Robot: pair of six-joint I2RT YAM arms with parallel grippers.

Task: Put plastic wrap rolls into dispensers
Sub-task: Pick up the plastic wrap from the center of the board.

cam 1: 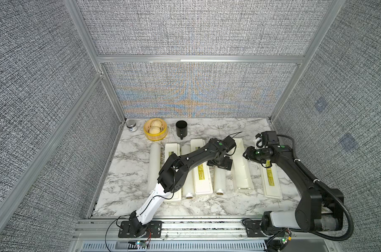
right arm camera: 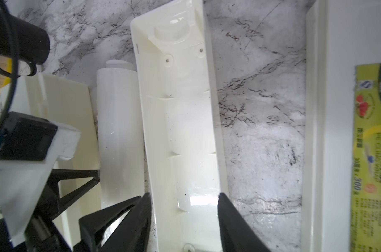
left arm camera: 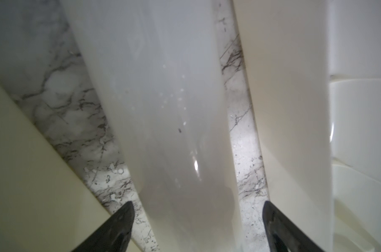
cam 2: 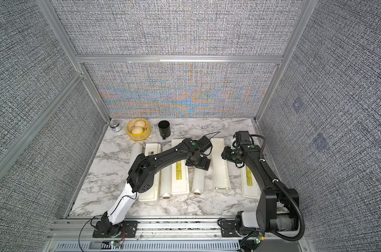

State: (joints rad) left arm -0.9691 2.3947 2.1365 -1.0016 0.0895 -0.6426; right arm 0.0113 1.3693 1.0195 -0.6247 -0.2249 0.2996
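Note:
Three plastic wrap rolls lie lengthwise on the marble: one at the left (cam 1: 154, 165), one (cam 1: 187, 174) partly under my left arm, one in the middle (cam 1: 220, 183). My left gripper (cam 1: 220, 163) hangs over the middle roll (left arm camera: 163, 109), open, a finger on each side with marble showing between. Right of that roll lies an open, empty dispenser (cam 1: 241, 174). My right gripper (right arm camera: 185, 207) hangs part open in the air, pointing at this dispenser (right arm camera: 141, 87). Closed labelled dispensers lie at the far right (cam 1: 271, 183), centre (cam 1: 201, 174) and left (cam 1: 173, 150).
Along the back wall stand a metal-lidded jar (cam 1: 131, 126), a yellow basket (cam 1: 146, 133) with two buns, and a black mug (cam 1: 181, 128). Grey panel walls close in the table on three sides; an aluminium rail runs along the front.

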